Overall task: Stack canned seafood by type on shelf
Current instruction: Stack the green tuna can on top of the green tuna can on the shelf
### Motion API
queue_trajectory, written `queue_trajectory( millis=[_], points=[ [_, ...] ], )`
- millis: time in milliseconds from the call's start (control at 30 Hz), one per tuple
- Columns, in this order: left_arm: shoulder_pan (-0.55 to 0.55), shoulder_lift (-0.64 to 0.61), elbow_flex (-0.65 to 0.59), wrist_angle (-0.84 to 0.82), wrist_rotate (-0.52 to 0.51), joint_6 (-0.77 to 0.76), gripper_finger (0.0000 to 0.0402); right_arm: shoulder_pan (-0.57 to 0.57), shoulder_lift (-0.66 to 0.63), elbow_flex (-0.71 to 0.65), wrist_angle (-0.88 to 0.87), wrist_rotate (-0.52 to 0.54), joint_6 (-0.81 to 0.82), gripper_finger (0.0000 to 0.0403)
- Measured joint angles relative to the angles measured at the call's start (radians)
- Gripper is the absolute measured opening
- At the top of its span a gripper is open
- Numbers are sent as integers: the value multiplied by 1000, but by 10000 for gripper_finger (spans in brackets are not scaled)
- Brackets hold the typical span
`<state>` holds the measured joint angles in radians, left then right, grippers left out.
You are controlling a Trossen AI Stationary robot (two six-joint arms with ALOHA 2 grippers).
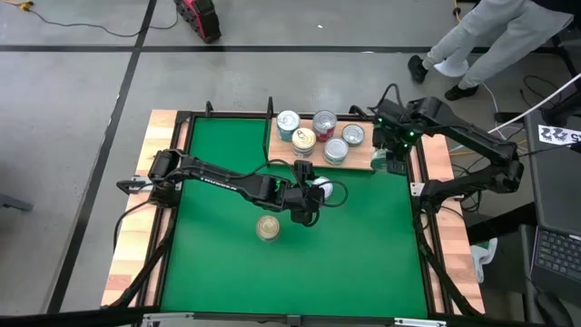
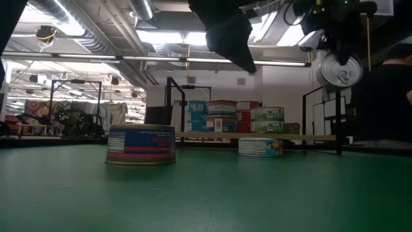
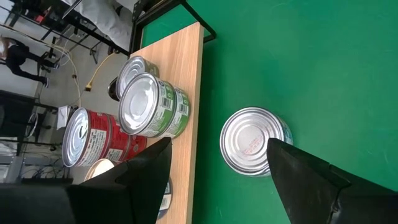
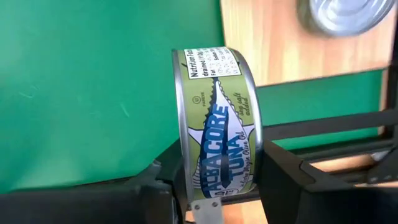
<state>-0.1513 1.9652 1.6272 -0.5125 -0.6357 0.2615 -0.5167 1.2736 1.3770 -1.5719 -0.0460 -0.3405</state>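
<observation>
Tin (image 4: 214, 124) between right hand (image 4: 214, 180) fingers.

Setting: robotics laboratory or workshop hall, indoor.

Evidence:
- Bare grey concrete floor (image 1: 82, 82) crossed by dark tape lines, seen from above.
- Open ceiling with long fluorescent strip lights (image 2: 161, 35) and exposed silver ducting (image 2: 84, 35).
- Purpose-built test bench: flat green mat (image 1: 290, 263) edged by pale wooden planks (image 1: 127, 263) inside a black metal frame.
- Two dark jointed robot arms mounted at the bench sides.
- Loose yellow and white cables (image 3: 93, 74) trailing over the floor.
- Cluttered benches and racks of equipment (image 2: 64, 119) along the far wall.
- A person in grey trousers (image 1: 472, 36) standing beside the bench.
</observation>
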Motion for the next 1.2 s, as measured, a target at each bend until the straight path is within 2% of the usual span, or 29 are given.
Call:
queue_trajectory(
  millis=[267,367,667,867,967,1200],
  points=[
    [0,0,0,0,0,0,260,-1,0,53,71,-4,-86,137],
    [0,0,0,0,0,0,260,-1,6,53,120,-47,-134,137],
    [0,0,0,1,0,0,260,-10,112,53,247,-72,-252,137],
    [0,0,0,1,0,0,260,-82,185,58,271,-69,-293,136],
    [0,0,0,1,0,0,260,-132,205,111,254,-77,-293,136],
    [1,0,0,1,0,2,260,-249,252,282,262,-243,-305,136]
  ],
)
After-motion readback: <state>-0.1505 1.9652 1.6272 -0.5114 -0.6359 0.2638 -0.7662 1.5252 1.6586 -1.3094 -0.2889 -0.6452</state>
